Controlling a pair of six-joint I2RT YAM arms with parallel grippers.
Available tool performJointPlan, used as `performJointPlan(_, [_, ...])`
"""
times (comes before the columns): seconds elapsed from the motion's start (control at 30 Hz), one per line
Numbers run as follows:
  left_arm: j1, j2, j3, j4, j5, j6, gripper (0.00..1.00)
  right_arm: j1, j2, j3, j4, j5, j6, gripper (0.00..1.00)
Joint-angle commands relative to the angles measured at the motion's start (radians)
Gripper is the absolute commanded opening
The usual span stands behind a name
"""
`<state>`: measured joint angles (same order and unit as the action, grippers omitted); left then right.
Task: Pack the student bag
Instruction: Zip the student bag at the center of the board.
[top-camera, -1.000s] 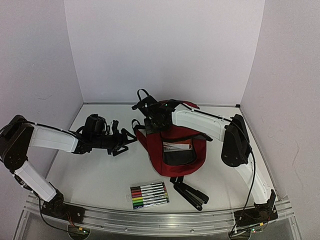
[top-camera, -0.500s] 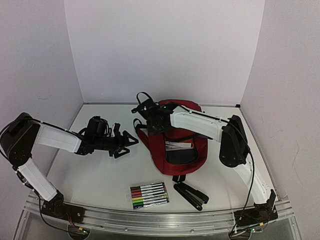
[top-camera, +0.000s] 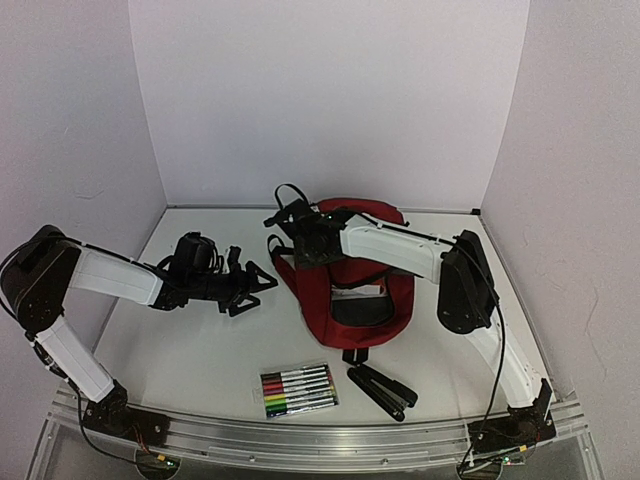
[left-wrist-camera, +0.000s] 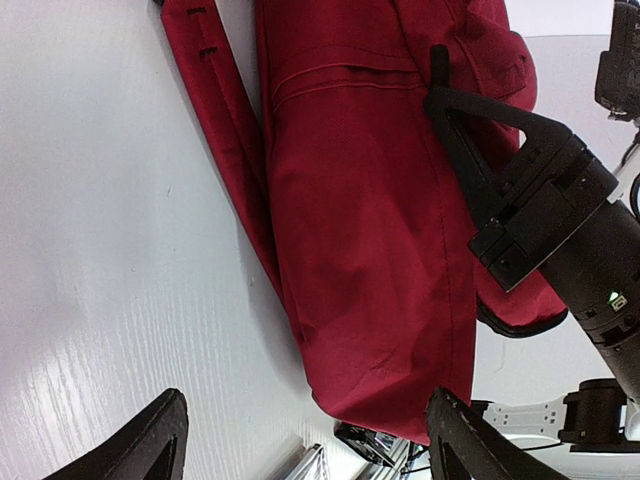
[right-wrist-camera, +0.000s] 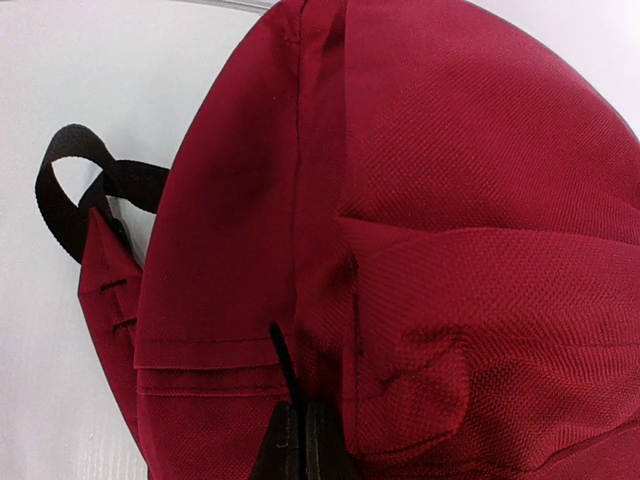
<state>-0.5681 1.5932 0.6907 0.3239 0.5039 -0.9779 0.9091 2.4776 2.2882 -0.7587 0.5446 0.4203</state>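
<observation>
The student bag is a dark red backpack lying in the middle of the table, front pocket up. It fills the right wrist view and the left wrist view. My right gripper is at the bag's far left top corner, shut on a black zipper pull; its fingers are pressed together. It also shows in the left wrist view. My left gripper is open and empty, just left of the bag, its fingertips wide apart.
A clear pack of coloured markers lies near the front edge. A black folded object lies right of it, below the bag. A black carry loop and a red shoulder strap stick out at the bag's left.
My right gripper has closed on the zipper pull. My left gripper has barely moved.
</observation>
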Motion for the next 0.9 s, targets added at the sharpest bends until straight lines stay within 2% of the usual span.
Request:
performJointPlan(0.0, [-0.002, 0.013, 0.007, 0.042, 0.017, -0.008, 0.81, -0.033, -0.069, -0.026, 0.068, -0.008, 0.004, 0.00])
performJointPlan(0.2, [-0.004, 0.025, 0.015, 0.054, 0.015, -0.018, 0.81, -0.032, -0.185, -0.163, 0.178, -0.119, 0.013, 0.00])
performJointPlan(0.57, [-0.004, 0.150, 0.206, 0.055, 0.023, 0.023, 0.84, -0.026, -0.541, -0.688, 0.535, -0.532, 0.071, 0.00])
performJointPlan(0.87, [-0.007, 0.313, 0.331, 0.144, 0.060, -0.025, 0.87, -0.024, -0.657, -0.950, 0.706, -0.615, 0.113, 0.00])
